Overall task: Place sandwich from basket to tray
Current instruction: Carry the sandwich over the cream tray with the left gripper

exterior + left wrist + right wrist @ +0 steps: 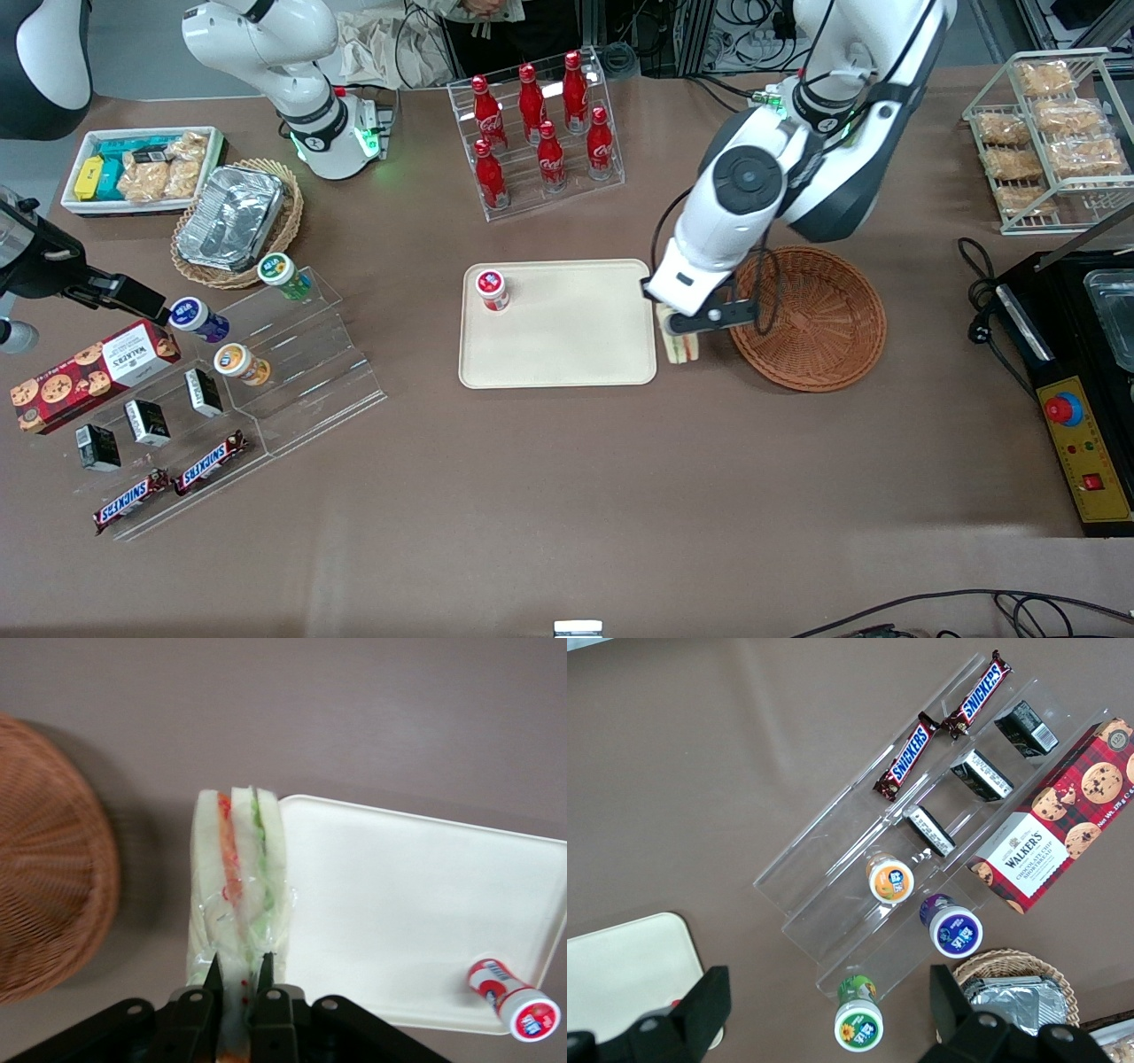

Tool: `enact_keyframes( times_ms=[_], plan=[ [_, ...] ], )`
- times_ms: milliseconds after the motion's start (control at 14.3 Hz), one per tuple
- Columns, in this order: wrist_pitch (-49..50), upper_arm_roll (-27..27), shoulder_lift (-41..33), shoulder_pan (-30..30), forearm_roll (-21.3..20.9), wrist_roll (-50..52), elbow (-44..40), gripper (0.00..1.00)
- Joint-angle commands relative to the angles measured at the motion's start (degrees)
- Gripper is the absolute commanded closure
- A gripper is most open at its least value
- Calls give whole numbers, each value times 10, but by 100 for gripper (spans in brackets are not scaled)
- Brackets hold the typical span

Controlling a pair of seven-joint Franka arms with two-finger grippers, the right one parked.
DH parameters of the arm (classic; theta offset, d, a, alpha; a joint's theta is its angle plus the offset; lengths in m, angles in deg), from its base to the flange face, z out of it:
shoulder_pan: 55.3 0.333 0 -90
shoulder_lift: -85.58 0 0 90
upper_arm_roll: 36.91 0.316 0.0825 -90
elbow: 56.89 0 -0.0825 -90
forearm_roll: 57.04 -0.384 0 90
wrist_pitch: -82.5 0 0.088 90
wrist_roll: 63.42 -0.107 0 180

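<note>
**Front view: sandwich held between tray and basket**

Front view, from left to right. A biscuit box [93,374] and a clear stepped stand [266,372] with small cups and two Snickers bars [168,492] are toward the parked arm's end of the table. Near the middle lies the tray [567,346], with a small red-capped bottle [493,290] standing on it. A rack of red cola bottles [540,133] is farther from the camera than the tray.

Just beside the tray edge is the sandwich [680,344], between tray and basket [819,323], not in either one. The gripper [687,326] is on top of it.

In the left wrist view the gripper [237,979] pinches the sandwich [235,877] with its two fingers [213,979] pressed on the wrapped wedge. The sandwich is held up in the air, not touching the tray [399,904] rim; the basket [49,886] is apart from it.
</note>
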Motion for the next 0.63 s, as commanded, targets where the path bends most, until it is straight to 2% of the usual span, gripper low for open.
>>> enact_keyframes(
  times_ms=[0,559],
  plan=[
    [-29,5,24,-25,-2,-3,-10,100],
    [-62,6,100,-54,-2,-3,-10,100]
  ],
)
